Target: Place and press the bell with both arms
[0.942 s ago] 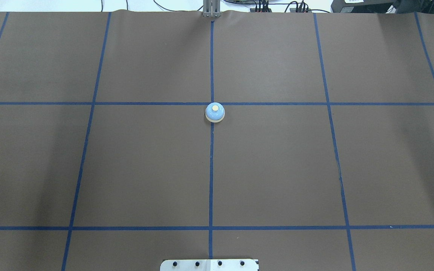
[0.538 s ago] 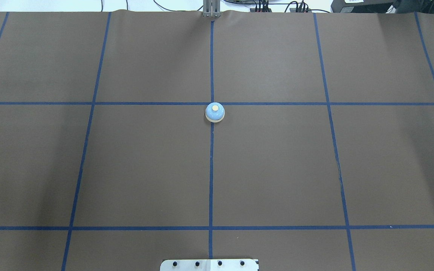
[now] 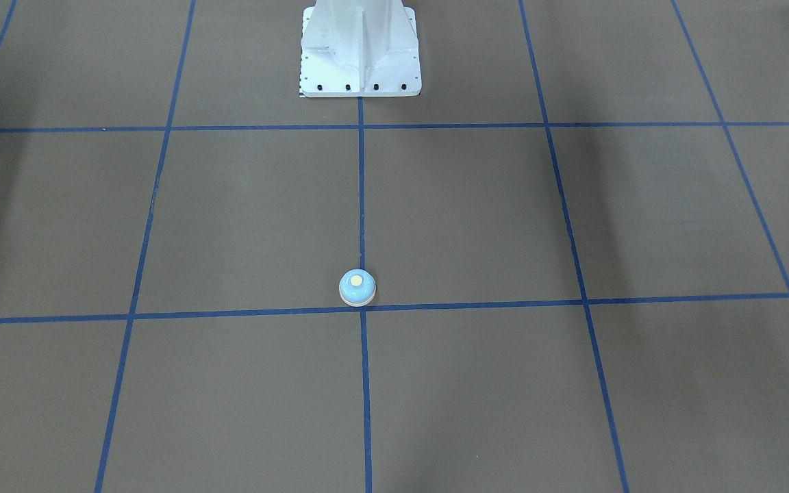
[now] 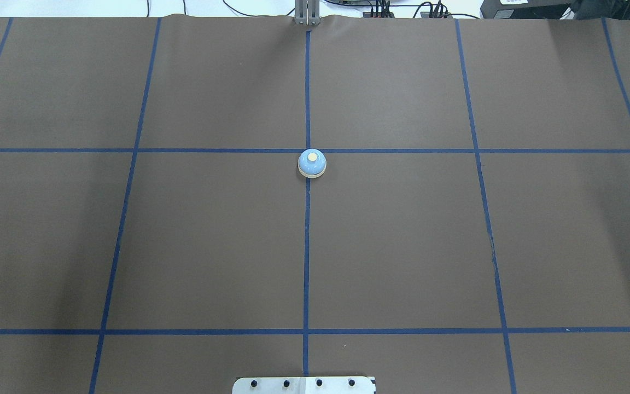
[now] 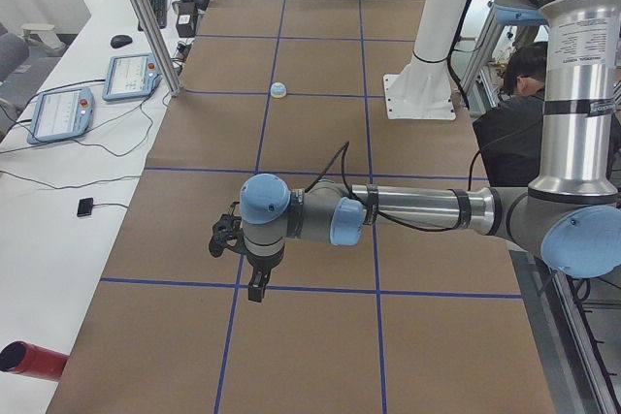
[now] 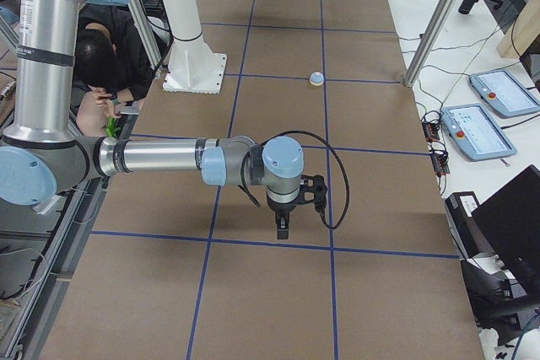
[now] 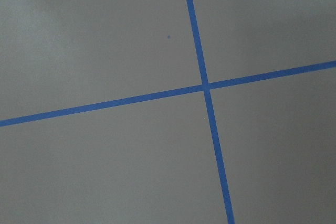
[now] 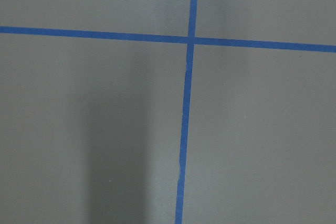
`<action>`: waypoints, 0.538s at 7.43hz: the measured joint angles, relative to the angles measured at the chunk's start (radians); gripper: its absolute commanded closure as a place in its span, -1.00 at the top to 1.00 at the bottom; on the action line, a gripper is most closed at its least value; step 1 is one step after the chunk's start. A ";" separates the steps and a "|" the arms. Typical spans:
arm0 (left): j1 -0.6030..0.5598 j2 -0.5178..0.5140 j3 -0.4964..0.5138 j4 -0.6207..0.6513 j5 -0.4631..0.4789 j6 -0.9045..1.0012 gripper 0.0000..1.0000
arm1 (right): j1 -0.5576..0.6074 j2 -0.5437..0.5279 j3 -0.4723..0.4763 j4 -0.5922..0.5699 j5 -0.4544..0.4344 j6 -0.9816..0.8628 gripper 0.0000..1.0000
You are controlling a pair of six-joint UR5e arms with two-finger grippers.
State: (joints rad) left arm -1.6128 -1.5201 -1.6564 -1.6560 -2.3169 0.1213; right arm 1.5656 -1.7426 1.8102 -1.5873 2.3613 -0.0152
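Note:
The light-blue bell (image 4: 312,163) with its cream button stands upright on the brown mat at the crossing of two blue tape lines, also in the front view (image 3: 357,287) and both side views (image 5: 278,90) (image 6: 316,78). My left gripper (image 5: 254,288) hangs over the mat, far from the bell, pointing down. My right gripper (image 6: 283,227) hangs likewise at the other end. Both show only in the side views, so I cannot tell whether they are open or shut. Neither wrist view shows the bell.
The white pedestal base (image 3: 360,55) stands at the robot's edge of the mat. Teach pendants (image 5: 136,75) (image 6: 477,128) lie beyond the far edge. A person (image 5: 514,113) sits behind the robot. A red cylinder (image 5: 29,361) lies off the mat.

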 measured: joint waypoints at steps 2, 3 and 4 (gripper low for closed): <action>0.000 0.000 0.000 -0.001 0.001 0.000 1.00 | 0.000 0.000 0.001 0.000 0.001 0.004 1.00; 0.000 0.000 0.000 -0.001 0.001 0.000 1.00 | 0.000 0.000 0.001 -0.001 0.001 0.005 1.00; 0.000 0.000 0.001 -0.001 0.001 0.000 1.00 | 0.000 0.000 0.002 -0.001 0.000 0.006 1.00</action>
State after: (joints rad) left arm -1.6129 -1.5202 -1.6557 -1.6567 -2.3163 0.1212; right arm 1.5656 -1.7426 1.8124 -1.5886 2.3613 -0.0093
